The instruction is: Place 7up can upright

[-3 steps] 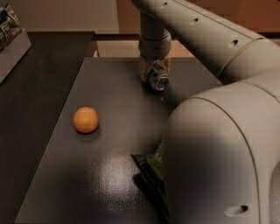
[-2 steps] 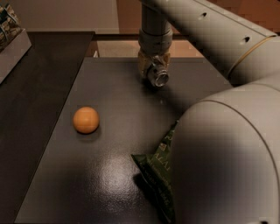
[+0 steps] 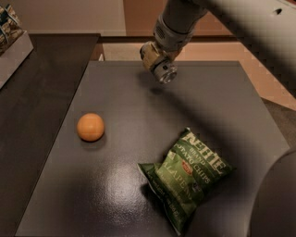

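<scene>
surface: big dark grey tabletop with a slightly glossy finish. It fills most of the view, and everything below sits on it or hangs over it.
arm: pale and chunky, comes in from the top right corner and angles down toward the far middle of the surface.
robot body: just a rounded dark bulk poking in at the bottom right, right next to the chip bag.
side counter: darker top running along the left of the surface. There's a light-coloured box at its far end with some packets in it, can't read those tbh.
chip bag: green Kettle bag lying flat at the near right, a bit crumpled and turned on a diagonal.
orange ball: sitting alone on the left-middle of the surface, well apart from the bag and the gripper.
gripper: at the end of the arm over the far middle of the surface, clamped around the 7up can.
7up can: held in the gripper and tilted, not upright, with its shiny round metal end facing down toward me. It looks lifted off the surface, since there's a soft shadow under it, though most of the can's body is hidden in the grip.
</scene>
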`<state>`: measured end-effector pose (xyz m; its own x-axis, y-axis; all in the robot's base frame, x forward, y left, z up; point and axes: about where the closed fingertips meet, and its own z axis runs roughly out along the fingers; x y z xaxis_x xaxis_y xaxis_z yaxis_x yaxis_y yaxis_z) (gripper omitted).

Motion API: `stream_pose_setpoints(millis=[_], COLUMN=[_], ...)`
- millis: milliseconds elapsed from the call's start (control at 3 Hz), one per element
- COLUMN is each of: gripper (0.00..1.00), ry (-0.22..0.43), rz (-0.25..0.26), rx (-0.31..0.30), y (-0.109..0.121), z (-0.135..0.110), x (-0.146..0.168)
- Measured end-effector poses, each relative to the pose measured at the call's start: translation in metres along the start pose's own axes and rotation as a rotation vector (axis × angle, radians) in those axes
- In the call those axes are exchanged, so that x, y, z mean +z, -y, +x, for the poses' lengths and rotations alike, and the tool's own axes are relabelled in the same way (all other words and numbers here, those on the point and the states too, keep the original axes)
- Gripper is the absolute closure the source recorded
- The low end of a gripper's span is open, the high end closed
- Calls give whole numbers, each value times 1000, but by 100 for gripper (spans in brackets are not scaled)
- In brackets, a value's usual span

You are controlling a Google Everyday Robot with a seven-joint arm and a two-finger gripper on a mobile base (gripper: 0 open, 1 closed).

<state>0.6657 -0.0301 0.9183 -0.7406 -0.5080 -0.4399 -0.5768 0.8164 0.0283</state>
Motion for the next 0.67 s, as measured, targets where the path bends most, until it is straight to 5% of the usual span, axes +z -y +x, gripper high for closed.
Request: stream_pose_setpoints(millis=[667], gripper=[100], ry=[315], rz=[-87], rx=[-148], y=[-9], z=[-17], x=[-35])
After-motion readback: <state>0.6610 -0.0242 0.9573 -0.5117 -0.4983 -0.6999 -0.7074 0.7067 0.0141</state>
